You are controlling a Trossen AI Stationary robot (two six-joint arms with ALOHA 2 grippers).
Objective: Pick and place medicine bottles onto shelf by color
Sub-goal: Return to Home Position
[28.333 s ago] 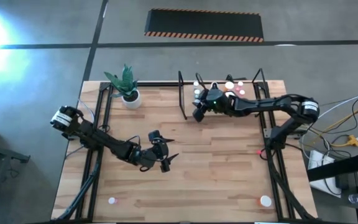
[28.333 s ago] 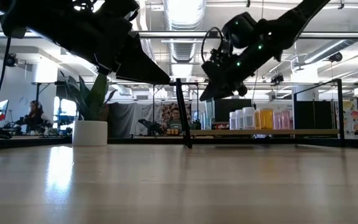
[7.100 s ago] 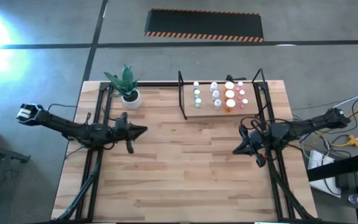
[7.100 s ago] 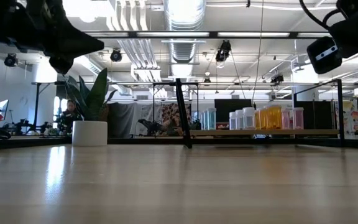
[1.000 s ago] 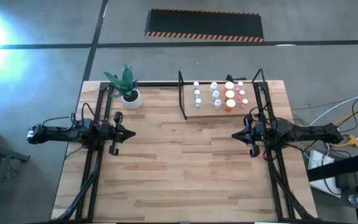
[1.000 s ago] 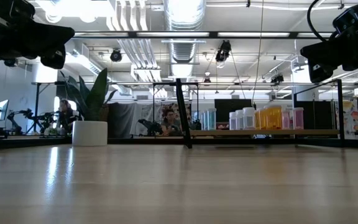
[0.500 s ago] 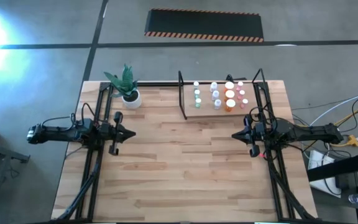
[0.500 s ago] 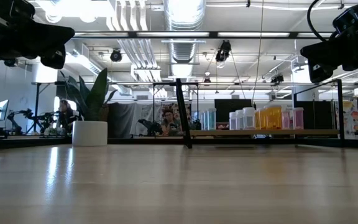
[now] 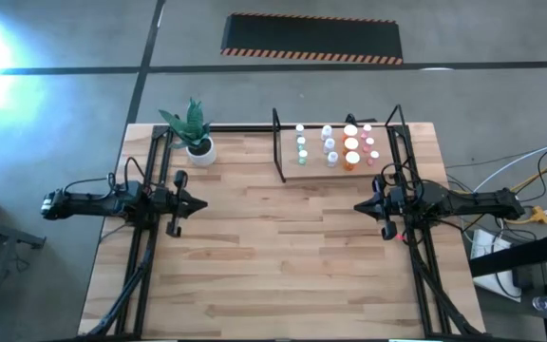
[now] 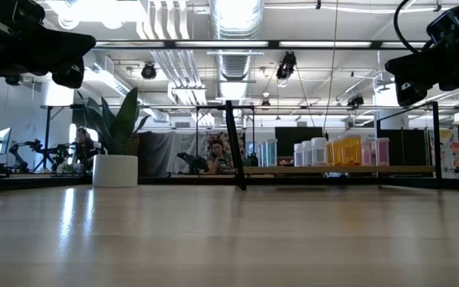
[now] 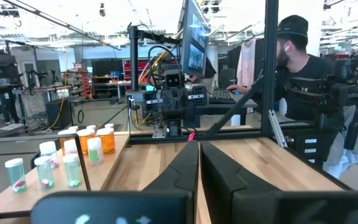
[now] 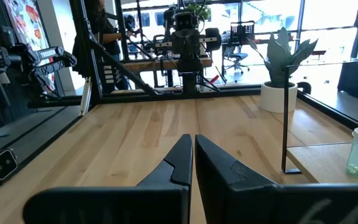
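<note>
Two grippers are parked at opposite edges of the table, pointing at each other across bare wood; the left gripper [image 9: 196, 202] has its fingers pressed together on nothing, and the right gripper [image 9: 361, 207] is likewise closed and carries nothing.

About a dozen medicine bottles [image 9: 335, 144] stand on the shelf [image 9: 290, 167], sorted in rows of green, white, orange and pink. The shelf lies close off the right gripper's right-hand side and slightly ahead of its tips; from the left gripper it is well ahead and off to the left, with the plant pot [image 9: 200, 149] nearer on that same side. No bottle shows on the tabletop, so by my reading the sorting is done and only the settling of the arms remains.

The risk, as I judge it, sits with the right arm; its wrist is near the shelf's black post, and any sideways drift while folding home could knock the frame. The bottles stand tight together, so one jolt might topple several and mix the colours; a fallen one could roll off the board. The left arm has far more room.
</note>
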